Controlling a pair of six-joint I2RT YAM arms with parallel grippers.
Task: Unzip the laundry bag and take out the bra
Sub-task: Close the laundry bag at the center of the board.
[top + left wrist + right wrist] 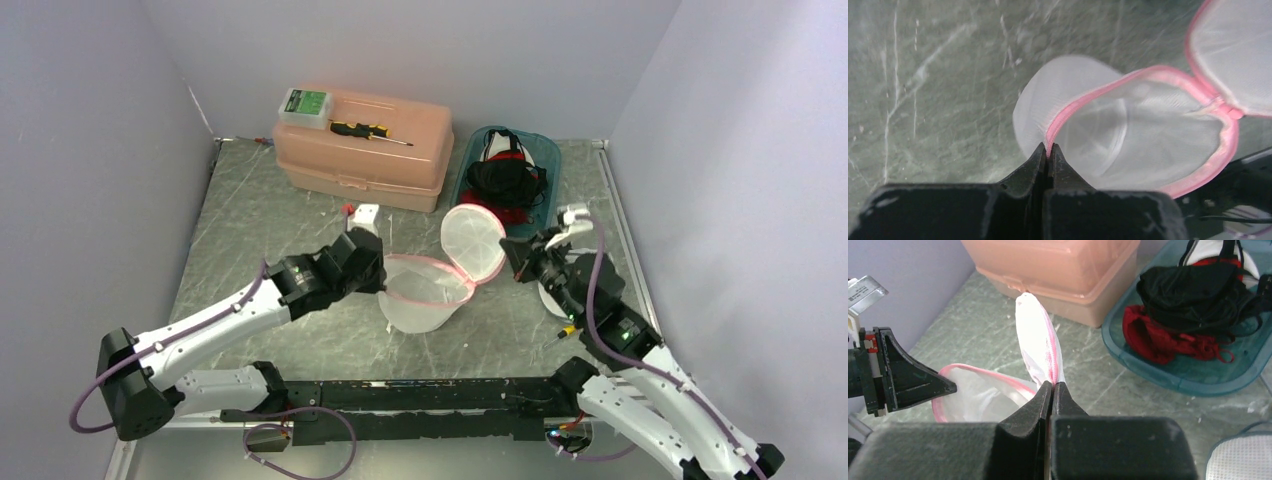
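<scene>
Our left gripper [1049, 152] pinches the rim of the laundry bag [1148, 135] at its tips, and our right gripper [1052, 390] pinches the raised lid [1035, 335]. It looks unzipped, so next we reach inside.

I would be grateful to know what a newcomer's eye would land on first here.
The pink-trimmed mesh laundry bag gapes open at centre, left claw pinching its rim, right claw pinching its raised lid. Behind it, a teal tray of black and red garments sits beside a peach toolbox.
</scene>
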